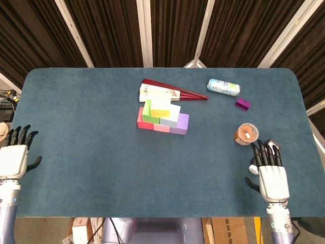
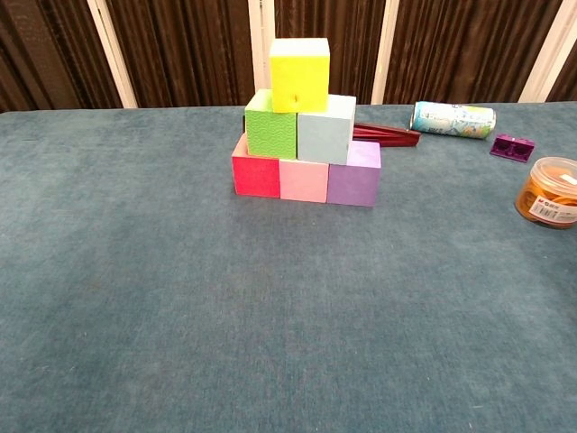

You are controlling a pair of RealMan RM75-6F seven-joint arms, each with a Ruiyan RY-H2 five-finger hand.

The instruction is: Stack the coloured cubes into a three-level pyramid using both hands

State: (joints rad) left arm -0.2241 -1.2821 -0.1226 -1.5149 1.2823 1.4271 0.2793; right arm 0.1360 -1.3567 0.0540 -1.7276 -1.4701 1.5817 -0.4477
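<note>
On the teal felt-covered bench point(image 1: 91, 112) the coloured cubes stand finished as a three-level pyramid just past centre: a red cube point(image 2: 256, 173), a pink cube point(image 2: 303, 179) and a purple cube point(image 2: 353, 177) touching in a row, a textured green cube point(image 2: 270, 126) and a pale blue cube point(image 2: 325, 130) on them, and a yellow cube point(image 2: 299, 74) on top. The left hand point(image 1: 14, 157) hovers at the 8 o'clock edge and the right hand point(image 1: 271, 175) at the 4 o'clock edge, both well apart from the stack, holding nothing, fingers straight and slightly spread. Behind the pyramid at 12 o'clock lies a folded dark-red hand fan point(image 1: 170, 91), and toward 2 o'clock lie a light-blue drinks can on its side point(image 2: 453, 119), a small purple plastic block point(image 2: 512, 147) and a clear round tub with orange contents point(image 1: 246, 134).
</note>
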